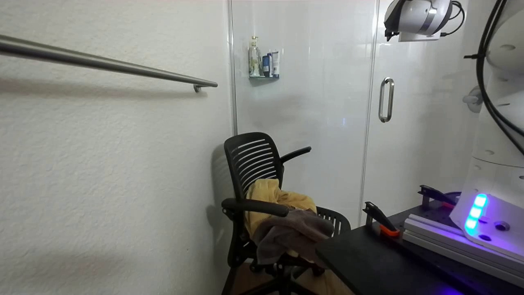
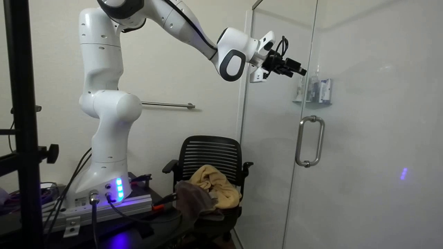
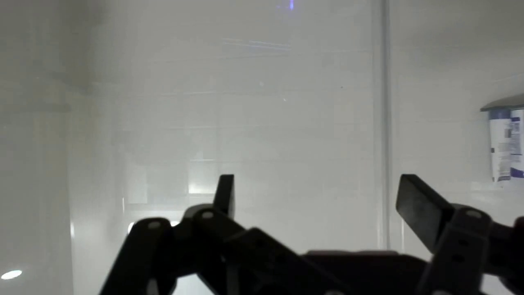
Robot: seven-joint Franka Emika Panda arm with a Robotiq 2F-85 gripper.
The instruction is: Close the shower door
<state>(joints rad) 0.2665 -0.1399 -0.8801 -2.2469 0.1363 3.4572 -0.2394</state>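
While the end effector [image 3: 321,198] gapes wide, the shower door [image 2: 370,138] stands in front of it.

The chair [image 1: 256,207] is showing black with pale stripes; the lighter cloth [image 1: 264,192] is showing yellow, the darker cloth [image 1: 294,229] grey-brown. The arm [image 2: 112,110] is gleaming white — a light strip [image 2: 119,189] glowing blue — while the tool [image 3: 318,186] and table [image 1: 368,256] are looking black, the loop handle [image 2: 300,141] shining silver.
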